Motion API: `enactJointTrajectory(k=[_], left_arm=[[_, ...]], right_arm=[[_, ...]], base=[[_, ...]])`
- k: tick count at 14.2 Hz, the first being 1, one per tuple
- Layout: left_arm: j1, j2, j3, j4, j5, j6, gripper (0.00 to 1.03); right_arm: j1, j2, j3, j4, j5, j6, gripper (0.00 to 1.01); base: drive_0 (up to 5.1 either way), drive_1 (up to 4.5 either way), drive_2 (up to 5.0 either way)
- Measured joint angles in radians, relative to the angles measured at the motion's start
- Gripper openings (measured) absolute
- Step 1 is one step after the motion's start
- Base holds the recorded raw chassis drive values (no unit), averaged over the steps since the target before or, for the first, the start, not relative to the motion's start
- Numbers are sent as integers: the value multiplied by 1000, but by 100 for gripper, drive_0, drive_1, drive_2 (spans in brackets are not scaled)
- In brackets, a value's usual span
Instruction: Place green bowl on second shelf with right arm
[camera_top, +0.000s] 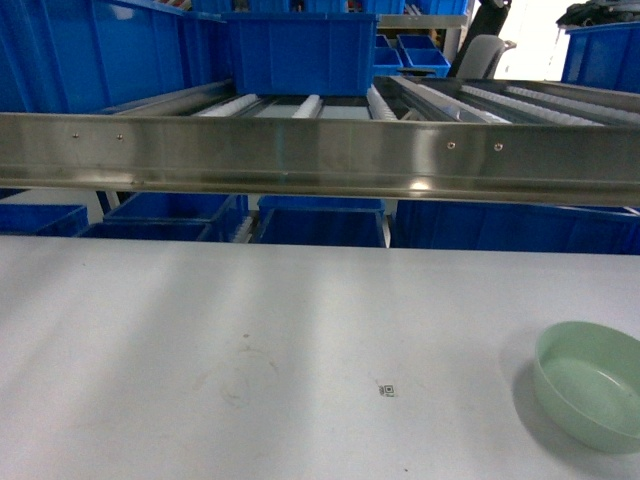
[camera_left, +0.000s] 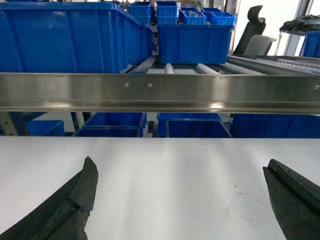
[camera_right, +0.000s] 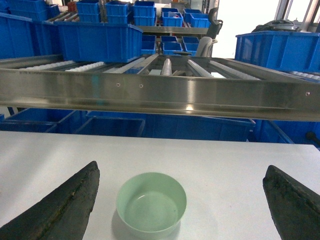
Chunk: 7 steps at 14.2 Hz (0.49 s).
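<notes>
— Fingers of the right gripper stood spread wide, one dark rubbery pad at each side of the wrist view, holding nothing; the left gripper was parted the same way over bare table.

— And the small round pale mint-green bowl?

— It sat upright on the white tabletop, mouth facing up, between the right fingers as seen from the wrist but touching neither. From the head camera it lay near the table's right front corner, partly cut by the frame edge. Being round, it had no long axis to speak of.

— Which step was that, then?

— The approach, by the look of it; the grasp was not yet made. The next move would call for lowering the right gripper until a finger could close on the rim or wall, then a lift clear of the brushed steel rail.

— Beyond the rail?

— A roller shelf carrying a big blue plastic crate, with more blue crates below.
</notes>
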Motion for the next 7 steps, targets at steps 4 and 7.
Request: enactJointTrajectory(k=[4, 7], left_arm=[[0, 0, 0, 0, 0, 0, 98], [0, 0, 0, 0, 0, 0, 98]], right_arm=[[0, 0, 0, 0, 0, 0, 98], [50, 55, -1, 120, 54, -12, 98]], base=[[0, 0, 0], [0, 0, 0]])
